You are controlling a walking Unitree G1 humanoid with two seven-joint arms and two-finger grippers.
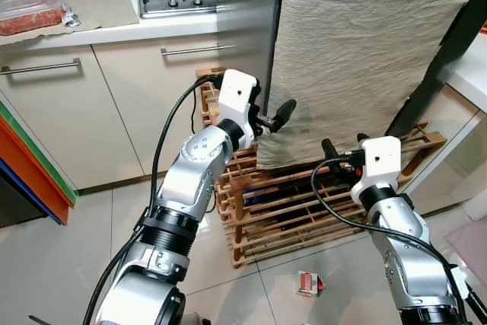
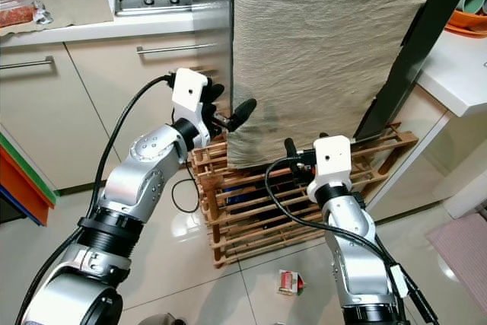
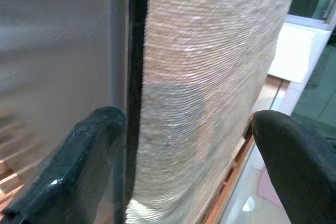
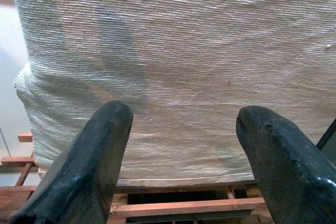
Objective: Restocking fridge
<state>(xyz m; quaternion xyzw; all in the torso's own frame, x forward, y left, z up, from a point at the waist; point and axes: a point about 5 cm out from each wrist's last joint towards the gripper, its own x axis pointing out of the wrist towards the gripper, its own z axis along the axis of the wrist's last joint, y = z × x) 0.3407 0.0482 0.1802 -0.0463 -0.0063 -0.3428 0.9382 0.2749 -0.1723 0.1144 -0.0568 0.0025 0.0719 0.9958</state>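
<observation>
At frame centre, the left end effector [image 1: 275, 118] and right end effector [image 1: 340, 156] both gape wide and empty before the cloth-draped fridge [image 1: 365, 43], above the wooden rack [image 1: 281, 211].

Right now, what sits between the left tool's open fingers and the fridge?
Nothing solid: the left tool hangs just short of the beige woven cloth draped over the steel fridge. The left wrist view shows its fingers framing the cloth's edge.
</observation>
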